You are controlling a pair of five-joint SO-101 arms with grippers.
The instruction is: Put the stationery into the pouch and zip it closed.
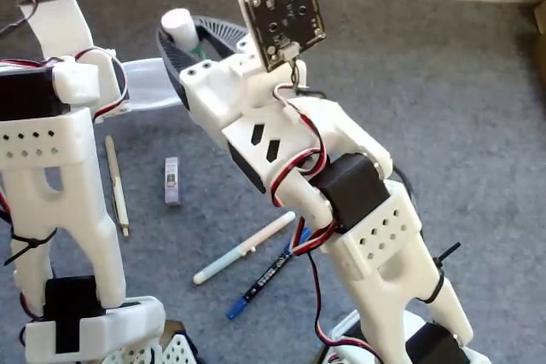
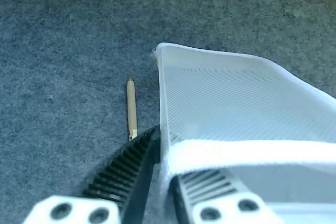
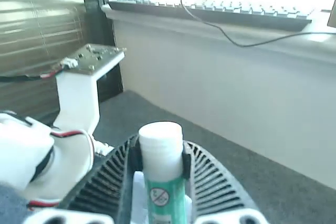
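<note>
Holding the translucent white mesh pouch (image 2: 236, 103), your left jaws are clamped on its rim; your right jaws grip a white, green-labelled glue stick (image 3: 160, 145).

White arms (image 1: 60, 168), black ribbed right claw (image 3: 160, 153)

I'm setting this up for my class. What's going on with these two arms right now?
The left gripper is clamped on the edge of the white mesh pouch. The right gripper holds a glue stick, raised above the grey carpet close to the pouch. A beige pencil, a small block, a white pen and a blue-tipped pen lie loose on the carpet, not yet packed.
</note>
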